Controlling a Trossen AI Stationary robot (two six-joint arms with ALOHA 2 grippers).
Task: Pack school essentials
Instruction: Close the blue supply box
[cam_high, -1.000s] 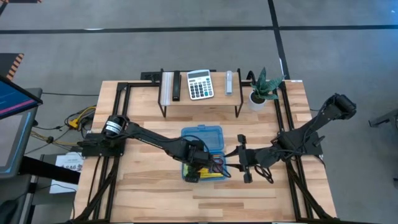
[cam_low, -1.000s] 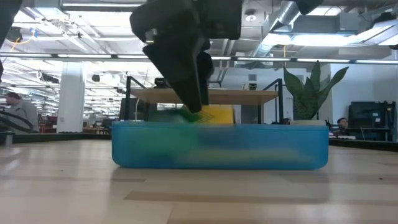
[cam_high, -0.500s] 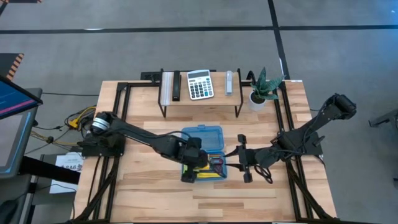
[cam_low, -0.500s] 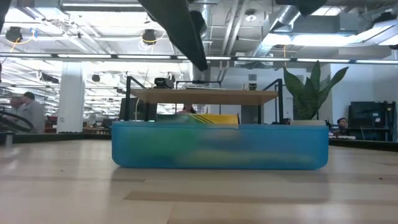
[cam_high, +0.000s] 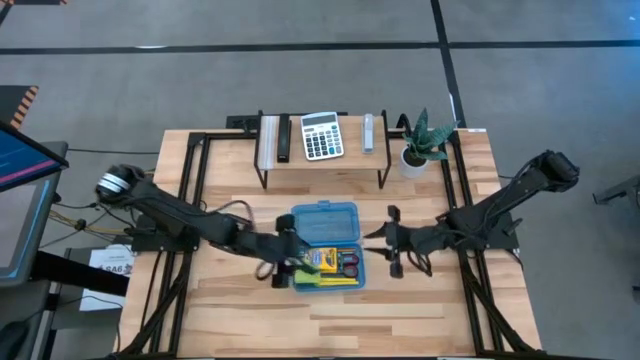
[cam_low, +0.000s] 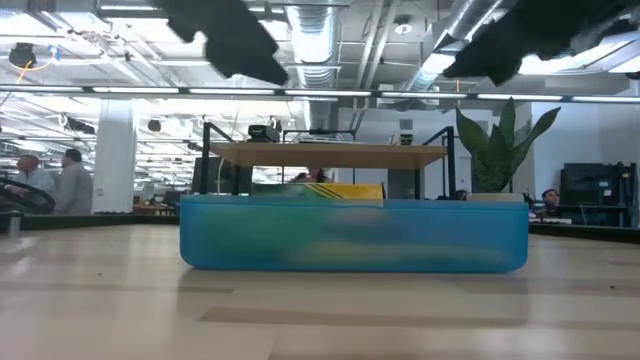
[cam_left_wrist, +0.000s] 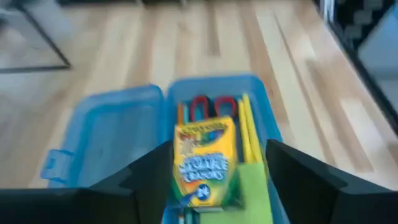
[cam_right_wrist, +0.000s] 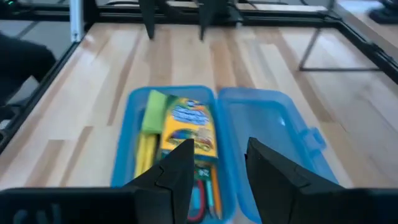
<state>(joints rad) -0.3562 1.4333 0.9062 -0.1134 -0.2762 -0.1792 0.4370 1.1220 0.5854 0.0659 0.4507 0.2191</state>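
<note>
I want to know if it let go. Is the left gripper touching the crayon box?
Apart. The high view shows the left gripper beside the blue case, off the crayon box.

Bright, even light is falling from ceiling strip lamps (cam_low: 300, 92) glowing behind the left gripper (cam_low: 232, 40), which is showing only as a black silhouette. Beneath it, the blue case (cam_low: 354, 234) is looking hazy and smeared. Past the left gripper's fingers (cam_left_wrist: 292, 180), the crayon box (cam_left_wrist: 204, 160) is blurring. Shadows under both grippers are staying faint.

Grey floor (cam_high: 300, 80) — bright ceiling lights (cam_low: 150, 90)
</note>
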